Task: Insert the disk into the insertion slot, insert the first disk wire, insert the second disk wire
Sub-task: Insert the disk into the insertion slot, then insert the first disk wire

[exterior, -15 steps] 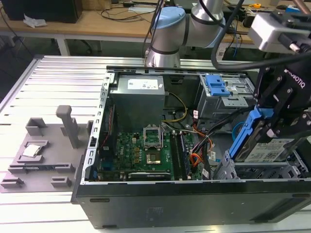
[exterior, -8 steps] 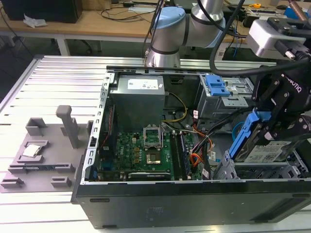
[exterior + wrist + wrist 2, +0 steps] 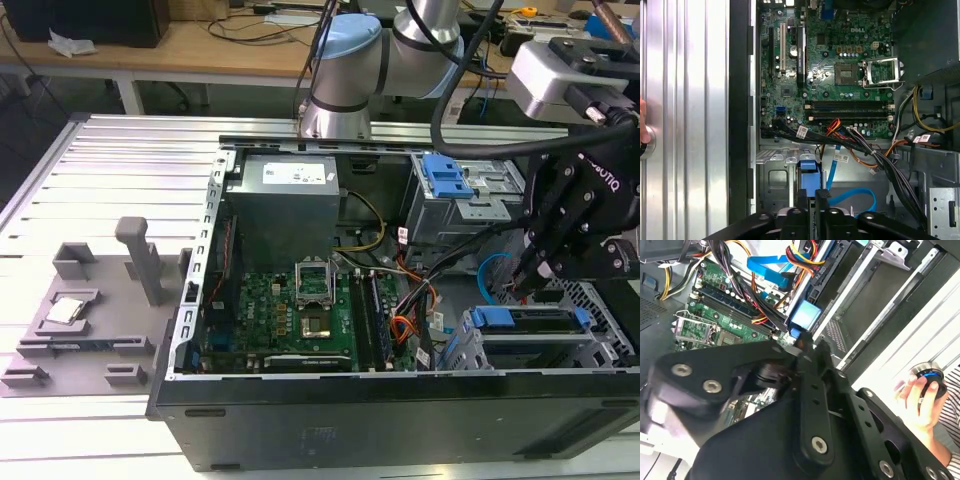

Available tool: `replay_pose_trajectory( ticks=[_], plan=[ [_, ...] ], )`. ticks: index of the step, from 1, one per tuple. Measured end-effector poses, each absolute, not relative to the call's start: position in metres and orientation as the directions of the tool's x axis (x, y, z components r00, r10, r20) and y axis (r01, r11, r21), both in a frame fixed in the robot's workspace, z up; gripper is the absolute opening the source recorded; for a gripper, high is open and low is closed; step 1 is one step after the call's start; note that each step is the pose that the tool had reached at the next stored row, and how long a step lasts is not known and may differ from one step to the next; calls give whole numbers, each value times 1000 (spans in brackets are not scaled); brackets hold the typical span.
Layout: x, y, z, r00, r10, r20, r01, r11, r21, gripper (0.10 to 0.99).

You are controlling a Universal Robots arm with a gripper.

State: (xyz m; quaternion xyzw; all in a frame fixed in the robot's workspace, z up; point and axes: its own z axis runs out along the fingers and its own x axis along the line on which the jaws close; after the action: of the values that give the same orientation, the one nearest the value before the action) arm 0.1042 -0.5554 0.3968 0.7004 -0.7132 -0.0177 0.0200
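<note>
Exterior view: ribbed metal counter (image 3: 100,180) carries an open computer case (image 3: 300,420).
Motherboard (image 3: 290,315): flat on the case floor.
Insertion slot (image 3: 606,338): perforated cage at the exterior view's right.
Disk (image 3: 525,320): seated in that cage, blue carrier showing.
End effector (image 3: 524,288): just above the disk, part open and closing.

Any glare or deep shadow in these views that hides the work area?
Exterior view: even light; the near wall of the computer case is dark. Second wrist view: the slatted table washes out to white, and the dark end effector blocks much of the frame. First wrist view: motherboard evenly lit.
</note>
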Motion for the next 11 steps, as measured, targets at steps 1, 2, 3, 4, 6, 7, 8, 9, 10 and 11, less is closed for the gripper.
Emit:
replay_pose_trajectory(
  ticks=[1,2,3,4,6,7,8,9,10,11],
  plan=[
    [104,-555,397,-18,-1000,4,-998,18,53,180],
    [104,-555,397,-18,-1000,4,-998,18,53,118],
    [104,-555,397,-18,-1000,4,-998,18,53,106],
    [104,-555,397,-18,-1000,4,-998,18,53,106],
    [104,-555,396,-18,-1000,4,-998,18,53,106],
    [104,-555,396,-18,-1000,4,-998,18,53,106],
    [104,-555,396,-18,-1000,4,-998,18,53,106],
    [104,-555,396,-18,-1000,4,-998,18,53,106],
    [106,-555,396,-18,-1000,3,-998,18,53,106],
    [108,-555,396,-18,-1000,3,-998,18,53,106]
  ],
)
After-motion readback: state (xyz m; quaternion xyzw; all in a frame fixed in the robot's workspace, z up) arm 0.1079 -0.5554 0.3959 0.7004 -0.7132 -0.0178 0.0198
